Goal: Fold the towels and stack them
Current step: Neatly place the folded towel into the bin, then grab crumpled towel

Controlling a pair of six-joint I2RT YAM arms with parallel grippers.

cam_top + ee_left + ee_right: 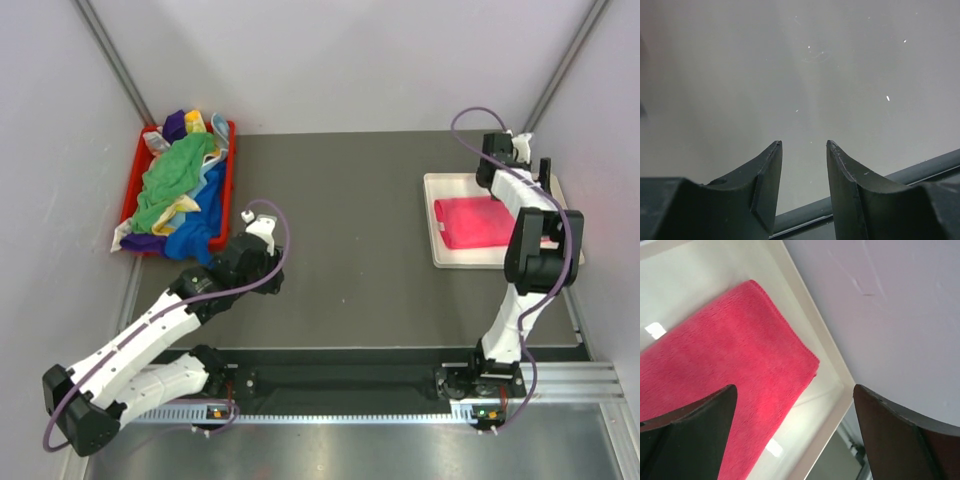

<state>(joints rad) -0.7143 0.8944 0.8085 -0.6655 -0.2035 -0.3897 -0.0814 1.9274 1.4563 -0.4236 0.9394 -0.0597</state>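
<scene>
A red bin (231,140) is sitting at the far left corner of the dark desk (340,230). A white tray (455,257) is lying well apart from it, by the right edge.

The right arm (522,195) is covering the 3 o'clock edge of the pink towel (465,222) and some of the white tray (450,257), the green towel (178,170) is hiding other towels (190,240) in the red bin (228,165), and the right wrist view is cutting off the pink towel at 9 o'clock.
</scene>
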